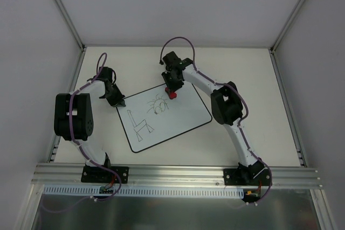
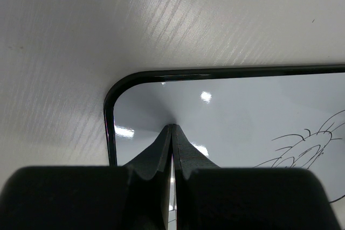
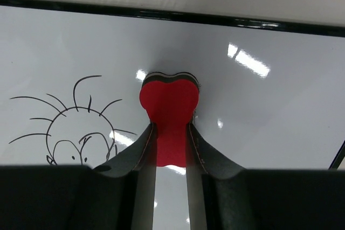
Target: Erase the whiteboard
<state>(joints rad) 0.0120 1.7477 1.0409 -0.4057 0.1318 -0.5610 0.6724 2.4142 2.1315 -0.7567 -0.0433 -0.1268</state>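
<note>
Right now your right claw [image 3: 171, 129] is clamped on the red eraser [image 3: 168, 100], which rests on the whiteboard [image 1: 183, 114] near its far edge, just beside the spiky sketch [image 3: 75, 127]. Your left claw [image 2: 171, 129] is fully closed, empty, tips touching the whiteboard's left corner. The whiteboard lies flat, askew on the table [image 1: 242, 74], 2 sketches on it.

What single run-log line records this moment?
left hand shut at whiteboard corner | right hand holds red eraser on whiteboard | sketches unerased
</note>
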